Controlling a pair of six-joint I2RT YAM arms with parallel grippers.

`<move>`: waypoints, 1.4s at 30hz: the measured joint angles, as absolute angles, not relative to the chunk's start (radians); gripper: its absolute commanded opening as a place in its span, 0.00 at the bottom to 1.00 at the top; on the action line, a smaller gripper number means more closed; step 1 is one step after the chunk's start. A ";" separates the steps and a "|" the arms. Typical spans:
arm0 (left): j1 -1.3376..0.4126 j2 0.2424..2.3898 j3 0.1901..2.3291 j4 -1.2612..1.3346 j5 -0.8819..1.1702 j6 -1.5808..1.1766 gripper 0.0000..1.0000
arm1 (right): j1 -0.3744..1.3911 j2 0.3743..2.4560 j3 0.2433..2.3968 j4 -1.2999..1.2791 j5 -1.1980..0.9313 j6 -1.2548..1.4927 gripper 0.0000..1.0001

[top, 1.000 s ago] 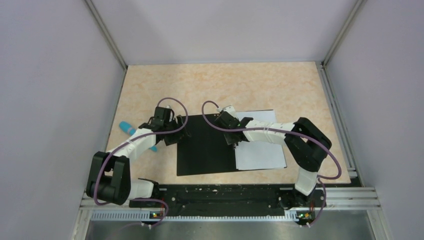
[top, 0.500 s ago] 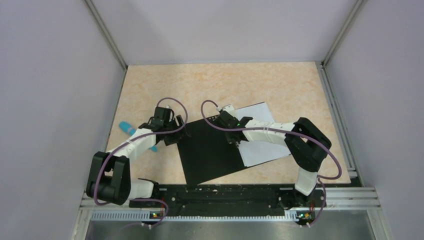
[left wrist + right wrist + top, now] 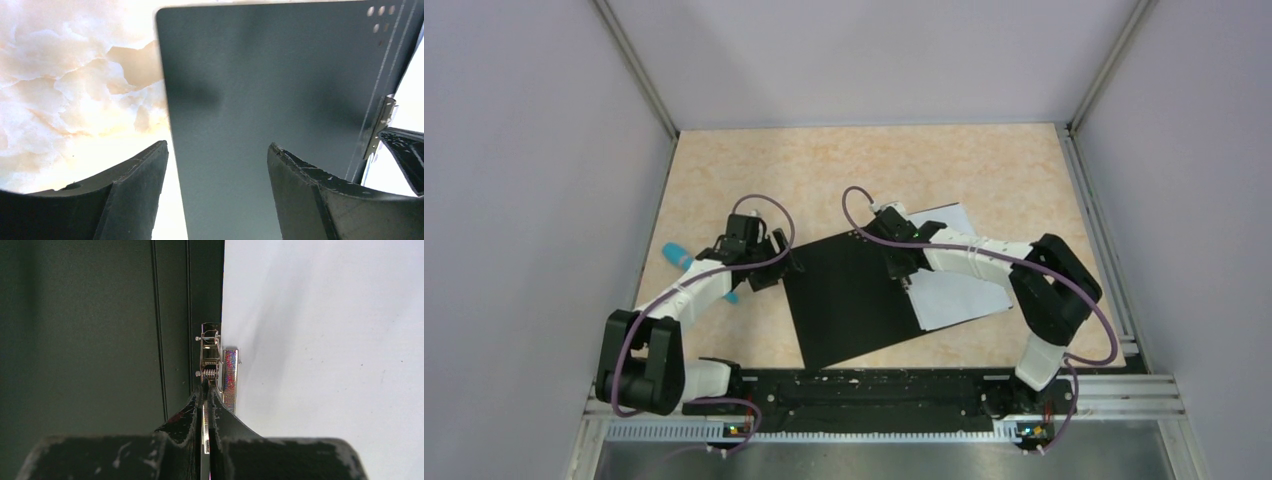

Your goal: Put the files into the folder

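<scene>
The folder [image 3: 844, 295] lies open and skewed on the table, its matte black inside up. The files [image 3: 959, 290], white sheets, lie on its right half. My right gripper [image 3: 902, 268] is over the spine. In the right wrist view it [image 3: 205, 392] is shut on the lever of the metal clip [image 3: 212, 355], between the black folder [image 3: 100, 340] and the files [image 3: 325, 340]. My left gripper [image 3: 774, 262] is at the folder's far left corner. In the left wrist view it [image 3: 217, 145] is open, straddling the left edge of the folder [image 3: 260, 100] with nothing gripped.
A light blue object [image 3: 679, 258] lies on the marble-patterned table [image 3: 924, 170] to the left of my left arm, partly hidden under it. Metal frame rails [image 3: 1104, 250] run along the table's sides, and a black rail [image 3: 864, 385] crosses the near edge.
The right gripper has shut on the clip lever. The folder with the sheets has swung counter-clockwise and shifted slightly right. The left gripper has barely moved.
</scene>
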State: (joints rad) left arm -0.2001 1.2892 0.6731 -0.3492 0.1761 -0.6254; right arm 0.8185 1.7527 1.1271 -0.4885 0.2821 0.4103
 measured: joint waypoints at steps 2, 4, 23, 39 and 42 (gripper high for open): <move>-0.189 1.288 0.661 -0.341 0.192 -0.629 0.77 | 0.807 1.736 1.128 -0.501 0.275 0.403 0.00; -0.179 1.287 0.649 -0.337 0.202 -0.633 0.77 | 0.801 1.721 1.129 -0.511 0.271 0.399 0.00; -0.011 1.146 0.528 -0.309 0.183 -0.791 0.47 | 0.741 1.631 1.155 -0.577 0.225 0.372 0.00; -0.073 1.290 0.455 -0.051 0.408 -0.945 0.24 | 0.704 1.553 1.198 -0.608 0.174 0.368 0.00; -0.080 1.209 0.456 -0.060 0.423 -0.954 0.24 | 0.696 1.561 1.198 -0.601 0.166 0.377 0.00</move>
